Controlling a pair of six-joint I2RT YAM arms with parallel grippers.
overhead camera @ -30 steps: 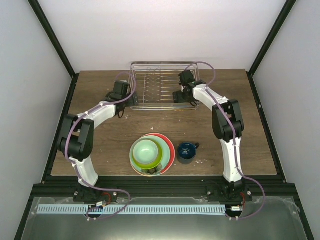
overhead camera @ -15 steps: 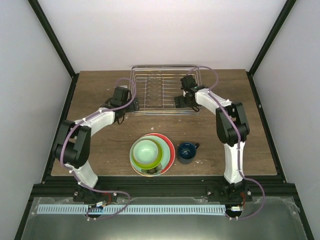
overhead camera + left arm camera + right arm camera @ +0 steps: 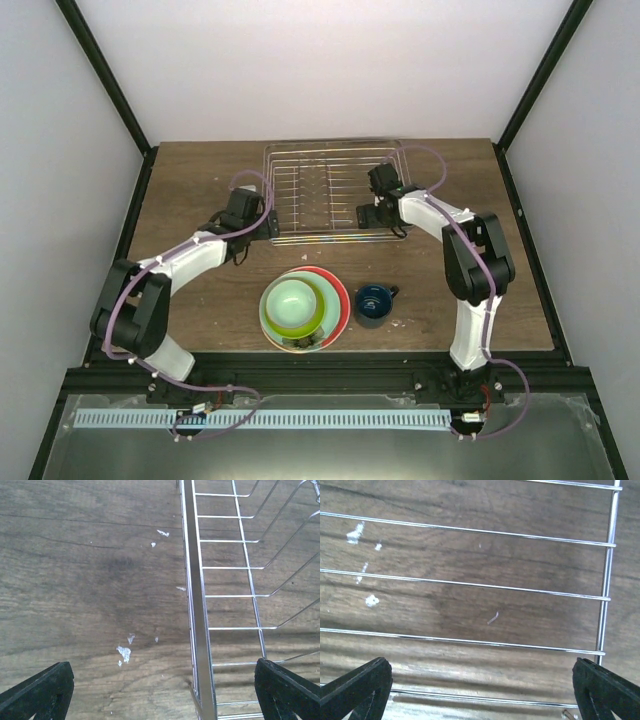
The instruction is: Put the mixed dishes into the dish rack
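left gripper astride the rack's rim, both grippers spread

left gripper [image 3: 160, 690] is spread wide, its fingers [image 3: 37, 690] on either side of the dish rack's [image 3: 197, 605] left rim, one outside over the table [image 3: 200, 290], one inside; whether they touch the wire is unclear. right gripper [image 3: 482, 690] is equally wide apart over the floor wires near the rack's right end, holding nothing. from above, the dish rack [image 3: 335, 147] sits on the far half of the table, its long axis running left to right, dividers upright. nearer the bases, the mint-green bowl [image 3: 293, 302] rests on the lime-green plate [image 3: 268, 318] and red plate [image 3: 343, 300]. just right stands the dark-blue mug [image 3: 373, 303], handle pointing right.
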